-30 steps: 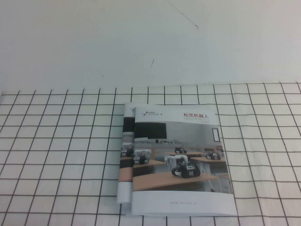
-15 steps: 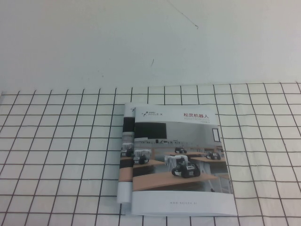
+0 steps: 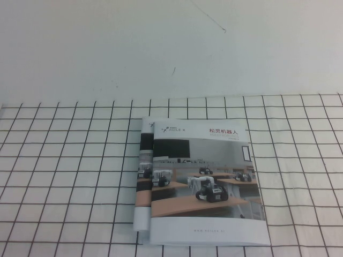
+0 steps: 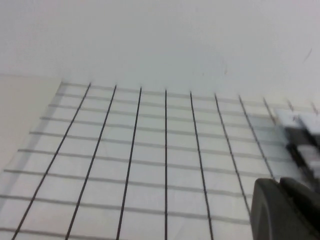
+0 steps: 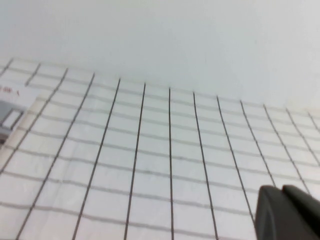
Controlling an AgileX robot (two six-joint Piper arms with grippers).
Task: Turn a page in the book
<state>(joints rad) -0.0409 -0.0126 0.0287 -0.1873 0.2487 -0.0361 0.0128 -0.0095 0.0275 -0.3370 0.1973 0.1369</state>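
The worktop (image 3: 64,176) is white and carries a grid of thin black lines; beyond the grid it is plain white. The book (image 3: 206,184) has a glossy white cover with a white band at the top and another at the bottom. Between the bands is a photo in grey, dark green-black and light brown wood tones, with small black and white robots. The title is in red characters. A second leaf (image 3: 143,176) beside it repeats the same colours. The left gripper (image 4: 285,210) and the right gripper (image 5: 287,212) show dark grey fingers.
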